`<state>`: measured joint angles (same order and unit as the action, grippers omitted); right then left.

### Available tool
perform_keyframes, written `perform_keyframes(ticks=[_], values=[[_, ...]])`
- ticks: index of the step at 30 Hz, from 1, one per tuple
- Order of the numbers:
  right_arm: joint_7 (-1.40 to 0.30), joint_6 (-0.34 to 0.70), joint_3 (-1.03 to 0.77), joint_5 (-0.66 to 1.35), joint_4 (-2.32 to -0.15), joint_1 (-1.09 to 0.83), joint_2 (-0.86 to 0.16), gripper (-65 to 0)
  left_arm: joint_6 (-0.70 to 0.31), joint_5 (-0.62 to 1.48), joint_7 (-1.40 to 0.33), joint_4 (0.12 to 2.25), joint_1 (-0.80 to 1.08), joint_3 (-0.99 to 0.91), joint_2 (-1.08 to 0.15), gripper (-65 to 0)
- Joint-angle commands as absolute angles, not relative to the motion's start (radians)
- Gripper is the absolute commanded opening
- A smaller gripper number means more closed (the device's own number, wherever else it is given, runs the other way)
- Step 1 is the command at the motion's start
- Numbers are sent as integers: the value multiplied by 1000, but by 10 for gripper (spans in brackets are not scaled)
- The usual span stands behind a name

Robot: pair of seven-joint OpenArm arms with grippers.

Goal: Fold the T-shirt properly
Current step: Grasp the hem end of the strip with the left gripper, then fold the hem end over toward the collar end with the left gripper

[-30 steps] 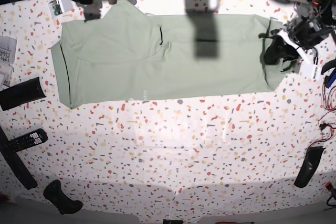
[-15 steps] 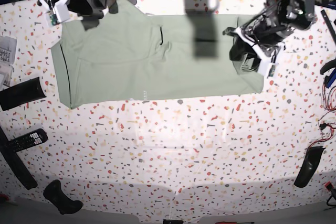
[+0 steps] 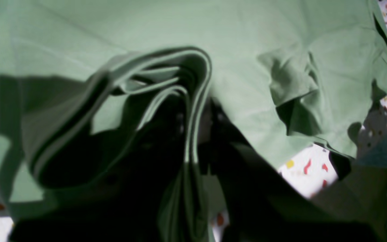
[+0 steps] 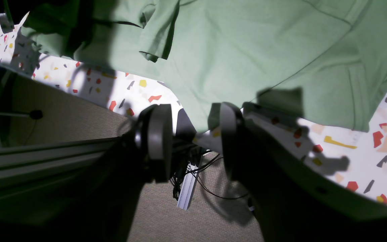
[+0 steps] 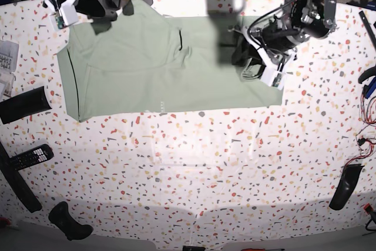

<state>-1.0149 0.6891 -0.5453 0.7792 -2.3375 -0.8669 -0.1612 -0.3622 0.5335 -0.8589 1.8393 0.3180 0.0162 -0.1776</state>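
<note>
Fingers (image 4: 160, 134) on my right gripper (image 4: 190, 134) stand apart, nothing between them, at the counter's (image 5: 194, 163) far edge by the T-shirt (image 5: 147, 69) corner. T-shirt lies spread across the far counter. Left gripper (image 5: 249, 60) is clenched on bunched T-shirt layers lifted over the cloth.

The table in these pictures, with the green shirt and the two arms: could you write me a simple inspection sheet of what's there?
Surface: white speckled table, flat.
Job's things: T-shirt spread along the far edge, its right end lifted and bunched.
Clutter: remote control, dark flat pieces at the left and right edges.
Grippers: left gripper shut on the T-shirt's layered hem; right gripper open at the shirt's far edge, holding nothing.
Cables: red wires at the right edge.
Surroundings: carpet floor beyond the table.
</note>
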Motion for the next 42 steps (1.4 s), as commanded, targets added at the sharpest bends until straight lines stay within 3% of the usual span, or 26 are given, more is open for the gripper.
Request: perform_keyframes(ticks=[1,31,35,42], values=[[-997,698,-550,796,-2356,-875,-166,-420,-366,549,-826,1858,310,16,-180,-650],[-997,698,-550,797,-2356,-875,-166,-419,-383,551,-832,1858,313,16,-122,-650],[-997,698,-550,797,-2356,-875,-166,-419,-405,596,-832,1858,313,16,-122,-470],[-997,698,-550,797,-2356,-875,-167,-419,-540,763,-833,1858,313,16,-111,-454]])
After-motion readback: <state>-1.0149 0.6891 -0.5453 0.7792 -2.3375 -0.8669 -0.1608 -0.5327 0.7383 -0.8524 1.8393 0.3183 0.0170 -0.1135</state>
